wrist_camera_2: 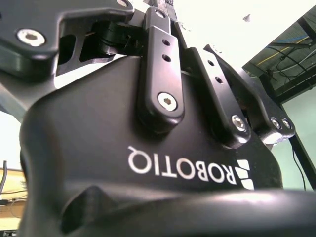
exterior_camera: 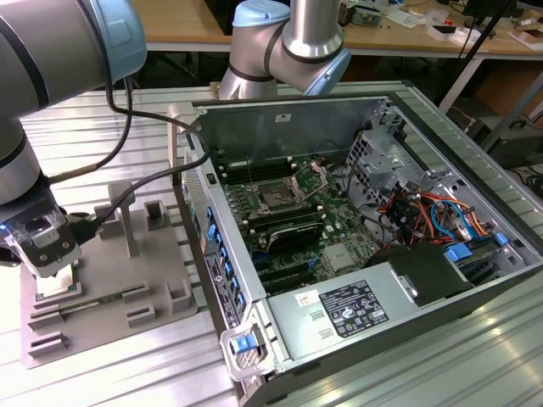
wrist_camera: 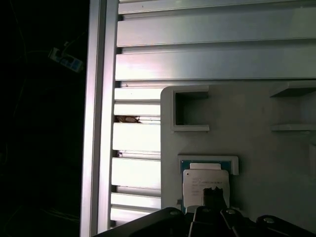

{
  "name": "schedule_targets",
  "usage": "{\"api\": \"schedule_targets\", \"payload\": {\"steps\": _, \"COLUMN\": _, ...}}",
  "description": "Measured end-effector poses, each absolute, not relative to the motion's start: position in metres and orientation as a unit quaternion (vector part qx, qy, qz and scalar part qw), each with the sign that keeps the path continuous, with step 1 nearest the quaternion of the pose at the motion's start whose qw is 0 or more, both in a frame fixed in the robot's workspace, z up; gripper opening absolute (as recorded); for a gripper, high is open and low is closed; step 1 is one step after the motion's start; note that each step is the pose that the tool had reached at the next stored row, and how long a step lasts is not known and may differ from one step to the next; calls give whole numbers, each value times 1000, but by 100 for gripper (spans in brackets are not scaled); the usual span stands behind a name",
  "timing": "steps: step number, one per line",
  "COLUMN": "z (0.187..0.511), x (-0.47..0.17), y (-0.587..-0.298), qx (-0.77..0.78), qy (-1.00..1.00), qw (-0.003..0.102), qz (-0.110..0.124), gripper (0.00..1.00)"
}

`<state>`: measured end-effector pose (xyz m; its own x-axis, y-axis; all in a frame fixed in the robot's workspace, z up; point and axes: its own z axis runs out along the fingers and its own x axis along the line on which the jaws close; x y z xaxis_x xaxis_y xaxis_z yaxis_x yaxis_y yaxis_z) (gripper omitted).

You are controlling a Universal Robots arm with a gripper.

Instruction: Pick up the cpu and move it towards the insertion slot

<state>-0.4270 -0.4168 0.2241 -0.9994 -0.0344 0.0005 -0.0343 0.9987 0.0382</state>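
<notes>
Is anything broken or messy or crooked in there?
Nothing looks broken or spilled. The cpu lies straight on the grey tray, with the claw close over it. The insertion slot inside the open computer has its metal bracket flipped up, which looks on purpose, not damaged.

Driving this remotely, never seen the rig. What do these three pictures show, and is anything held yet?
The exterior view shows the whole bench: a grey robot arm reaches down on that view's left, its hand low over a grey tray. On that view's right stands an open computer case; the insertion slot is the square socket on its board. The first wrist view looks down past the hand at the cpu, lying in the tray. The second wrist view shows the hand's black body close up. Whether the cpu is gripped, I cannot tell.
</notes>
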Motion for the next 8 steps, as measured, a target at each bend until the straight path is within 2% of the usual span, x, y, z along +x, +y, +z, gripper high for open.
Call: {"api": "schedule_targets", "payload": {"steps": 8, "z": 218, "x": -428, "y": -417, "qx": 17, "qy": -1000, "qw": 1, "qz": -19, "gripper": 11}}
